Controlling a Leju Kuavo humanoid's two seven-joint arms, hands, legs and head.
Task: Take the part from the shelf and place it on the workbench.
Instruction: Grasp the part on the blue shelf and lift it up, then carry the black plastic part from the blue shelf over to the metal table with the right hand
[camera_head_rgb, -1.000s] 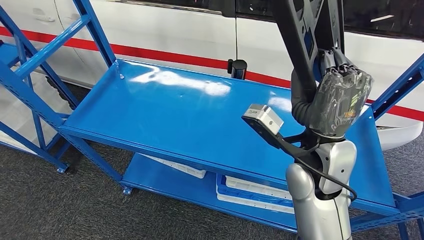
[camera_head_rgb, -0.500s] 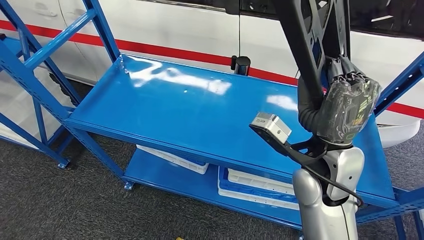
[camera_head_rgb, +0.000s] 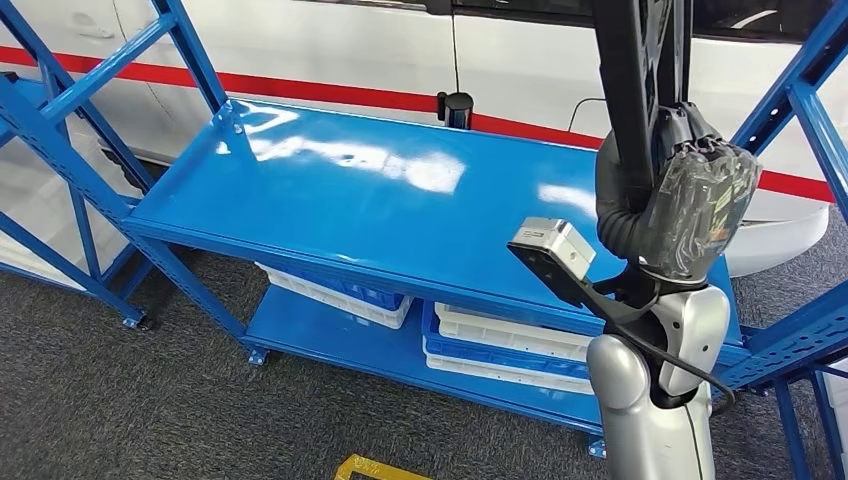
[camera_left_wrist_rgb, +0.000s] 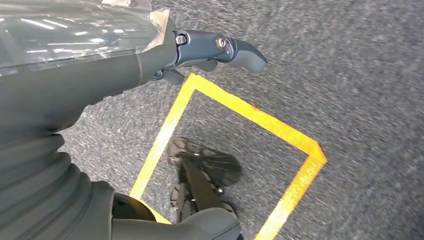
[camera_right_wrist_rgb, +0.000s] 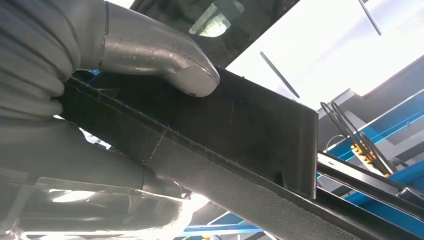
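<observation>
Above the blue shelf (camera_head_rgb: 400, 210), the dark part (camera_head_rgb: 640, 90) is kept gripped by the right hand (camera_head_rgb: 690, 205) while the view has swung, suggesting the carry has begun.

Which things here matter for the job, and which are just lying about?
Job:
- black part, gripped by the right hand
- blue shelf it came from

Lying about:
- white and blue trays on the lower shelf
- yellow floor tape
- left hand, holding nothing
</observation>
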